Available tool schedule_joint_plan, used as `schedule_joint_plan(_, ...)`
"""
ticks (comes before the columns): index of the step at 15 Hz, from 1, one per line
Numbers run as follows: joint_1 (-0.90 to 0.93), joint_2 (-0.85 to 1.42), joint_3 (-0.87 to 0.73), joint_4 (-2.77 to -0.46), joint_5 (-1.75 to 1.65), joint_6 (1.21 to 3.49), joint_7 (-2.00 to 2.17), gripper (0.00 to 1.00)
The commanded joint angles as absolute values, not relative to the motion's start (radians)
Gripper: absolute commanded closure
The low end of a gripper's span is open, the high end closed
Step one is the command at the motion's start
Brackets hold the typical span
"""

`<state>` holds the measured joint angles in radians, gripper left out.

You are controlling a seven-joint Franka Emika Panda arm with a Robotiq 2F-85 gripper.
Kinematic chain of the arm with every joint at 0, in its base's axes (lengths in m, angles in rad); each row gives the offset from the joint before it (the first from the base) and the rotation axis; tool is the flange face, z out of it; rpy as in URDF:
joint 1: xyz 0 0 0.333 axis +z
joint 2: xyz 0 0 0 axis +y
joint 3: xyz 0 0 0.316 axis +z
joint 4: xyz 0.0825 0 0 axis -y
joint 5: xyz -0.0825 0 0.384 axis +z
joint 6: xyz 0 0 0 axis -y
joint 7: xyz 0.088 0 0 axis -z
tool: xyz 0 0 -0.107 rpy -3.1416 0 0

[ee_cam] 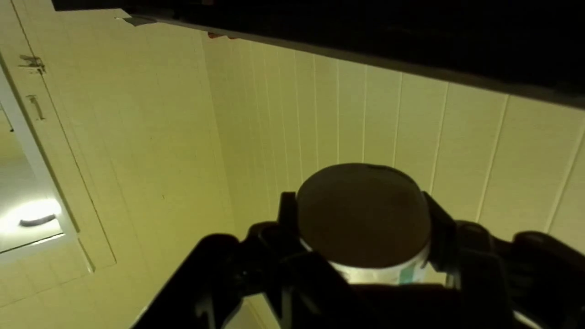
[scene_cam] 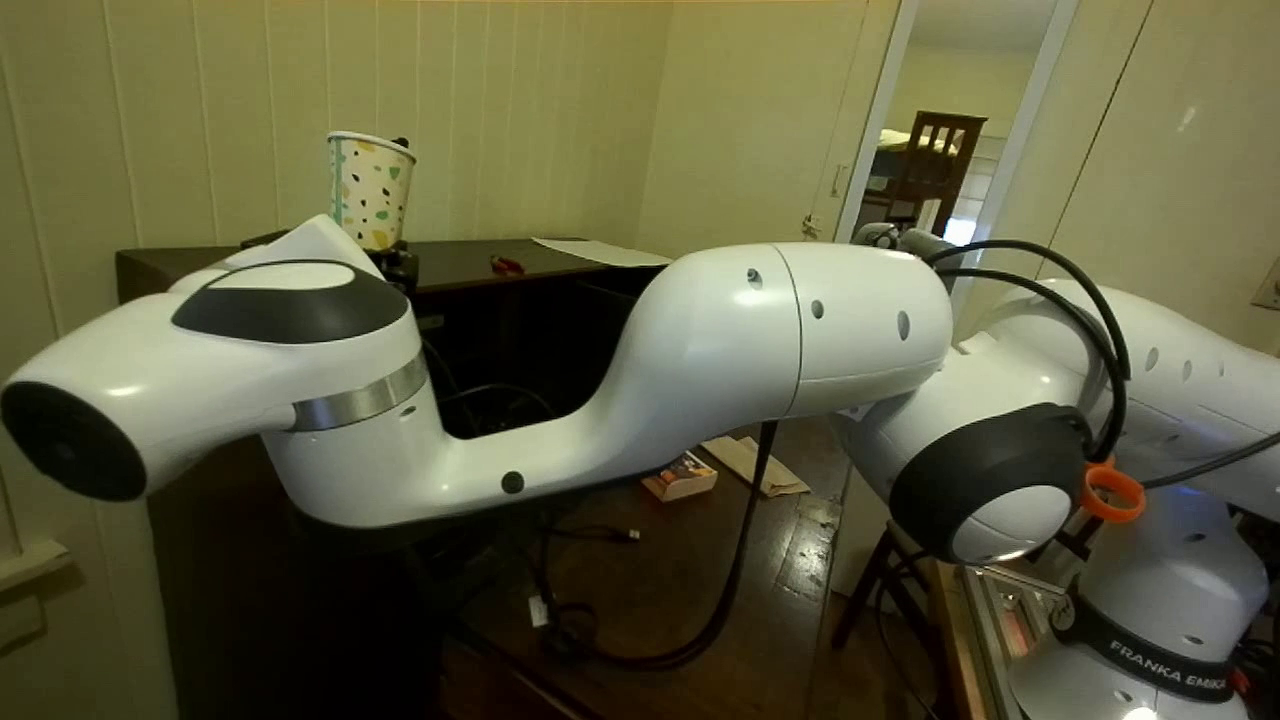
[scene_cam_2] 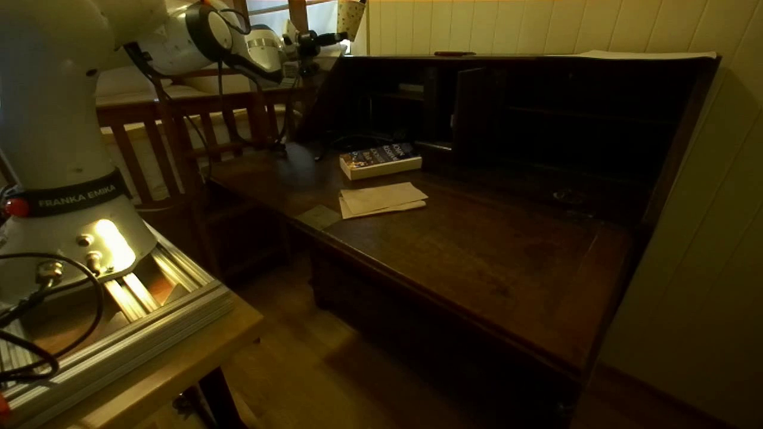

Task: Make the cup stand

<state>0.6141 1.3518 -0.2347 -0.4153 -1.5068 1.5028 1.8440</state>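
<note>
The claw (ee_cam: 358, 208) has the cup (scene_cam: 370, 190), and the rim points up

The cup is right in the claw, between its two fingers (ee_cam: 288, 210). They squeeze it from both sides. The long way of the cup runs up and down, with a small lean, and the wide rim is on top. In the wrist view, which is upside down, I see what looks like the round base, all dark.

I think the next move turns on this base. It should go down flat onto a hard place. If it leans when the claw lets go, a light cup could tip over.

Just past the claw is the high desk top (scene_cam: 455, 260), with a small red thing (scene_cam: 507, 265) on it. I cannot tell if the cup is over that top or just beside it.

Farther off, and lower than the claw, is the worktop (scene_cam_2: 506, 268) with a book (scene_cam_2: 380, 161) on it.
</note>
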Motion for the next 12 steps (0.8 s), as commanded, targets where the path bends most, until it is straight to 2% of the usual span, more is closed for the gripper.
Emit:
schedule_joint_plan(1, 0.603, 1.346, -0.232, -0.415, -1.491, 1.539, 1.884, 0.61)
schedule_joint_plan(12, 0.595, 1.34, -0.217, -0.415, -1.487, 1.706, 1.875, 0.61)
